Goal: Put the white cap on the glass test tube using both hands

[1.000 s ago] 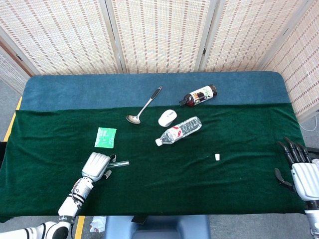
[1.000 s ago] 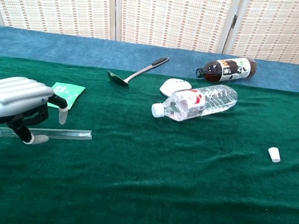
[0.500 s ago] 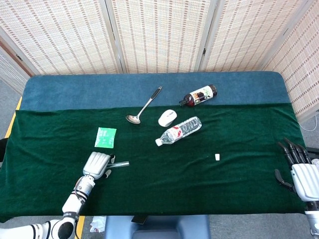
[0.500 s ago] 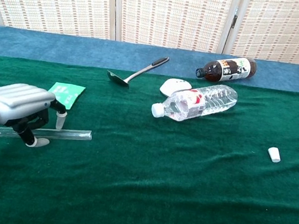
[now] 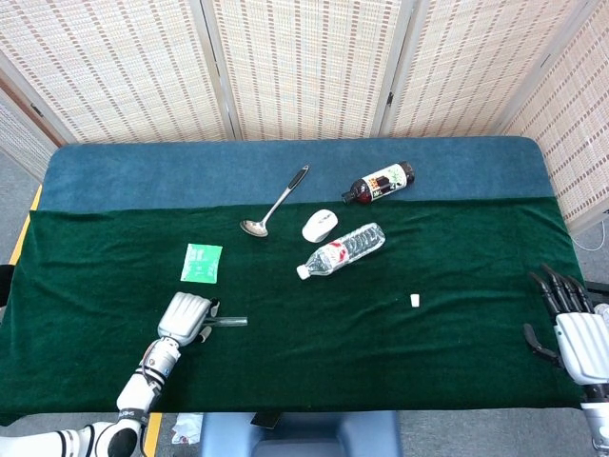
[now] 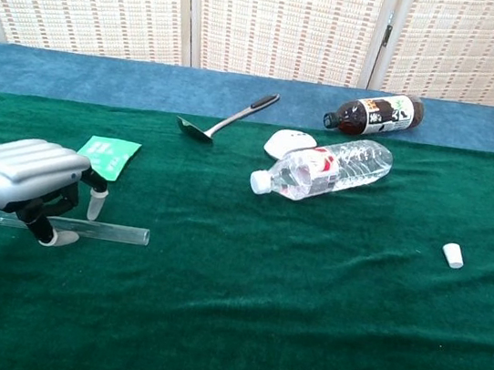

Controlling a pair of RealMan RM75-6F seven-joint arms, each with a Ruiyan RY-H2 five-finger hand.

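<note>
The glass test tube (image 6: pixel 111 232) lies flat on the green cloth at the front left; in the head view its free end (image 5: pixel 231 322) sticks out to the right of my left hand. My left hand (image 6: pixel 27 180) (image 5: pixel 185 317) sits over the tube's left part, thumb in front and fingers behind it, straddling the tube, which still rests on the cloth. The white cap (image 6: pixel 451 255) (image 5: pixel 415 301) lies alone on the cloth far to the right. My right hand (image 5: pixel 576 328) hovers at the table's right edge, fingers spread and empty, right of the cap.
A clear water bottle (image 6: pixel 323 169), a white computer mouse (image 6: pixel 288 141), a metal spoon (image 6: pixel 226 119) and a dark bottle (image 6: pixel 375 113) lie across the back middle. A green packet (image 6: pixel 109 155) lies just behind my left hand.
My left hand has settled lower over the tube. The tube's right end has swung toward the front, so it now lies level. The right hand and cap stay put.
</note>
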